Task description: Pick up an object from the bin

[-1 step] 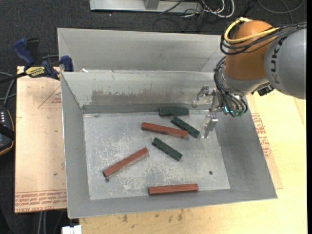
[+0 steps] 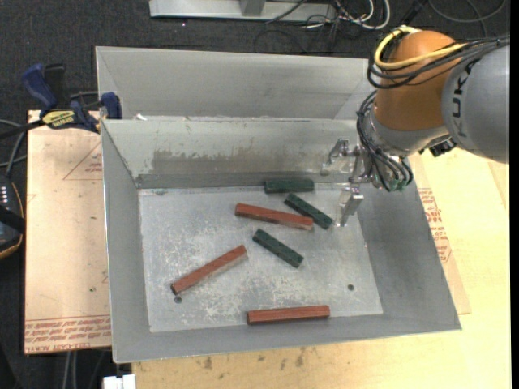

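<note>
Overhead, we count six bars on the floor of the bin (image 2: 243, 148): three red-brown and three dark green.

- **Red-brown:** the rear red-brown bar (image 2: 273, 215) lies mid-bin, the left red-brown bar (image 2: 208, 270) lies tilted, and the front red-brown bar (image 2: 288, 314) lies along the near edge.
- **Dark green:** the back-wall green bar (image 2: 289, 185), the slanted green bar (image 2: 308, 212) and the centre green bar (image 2: 277, 247).

The gripper (image 2: 350, 209) hangs at right rear, just right of the slanted green bar. That bar meets the rear red-brown bar's right end. We cannot tell whether the gripper is released or clenched.
</note>
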Tool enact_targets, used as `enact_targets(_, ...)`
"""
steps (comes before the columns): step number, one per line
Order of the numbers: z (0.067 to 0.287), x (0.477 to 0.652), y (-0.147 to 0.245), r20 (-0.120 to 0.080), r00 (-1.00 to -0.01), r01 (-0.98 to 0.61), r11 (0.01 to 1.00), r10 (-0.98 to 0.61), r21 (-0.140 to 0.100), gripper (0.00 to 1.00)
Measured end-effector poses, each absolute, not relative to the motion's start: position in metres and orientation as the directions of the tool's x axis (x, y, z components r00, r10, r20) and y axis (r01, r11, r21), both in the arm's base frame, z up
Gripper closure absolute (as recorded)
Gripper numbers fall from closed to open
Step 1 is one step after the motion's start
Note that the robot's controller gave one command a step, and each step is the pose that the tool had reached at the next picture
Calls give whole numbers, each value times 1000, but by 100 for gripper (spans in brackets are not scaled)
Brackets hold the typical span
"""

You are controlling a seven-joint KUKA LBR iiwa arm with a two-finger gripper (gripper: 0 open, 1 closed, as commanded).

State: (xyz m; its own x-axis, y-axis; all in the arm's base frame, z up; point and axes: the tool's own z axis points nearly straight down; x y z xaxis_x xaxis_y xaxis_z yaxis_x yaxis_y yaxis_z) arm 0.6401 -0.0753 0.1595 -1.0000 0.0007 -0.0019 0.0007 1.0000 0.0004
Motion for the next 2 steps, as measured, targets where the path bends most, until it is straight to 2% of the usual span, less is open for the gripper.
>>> enact_targets(1,77,639,-98,-21,-1000,10,1000,10,-1,100)
enact_targets(2,77,639,-98,-21,-1000,10,1000,10,-1,100)
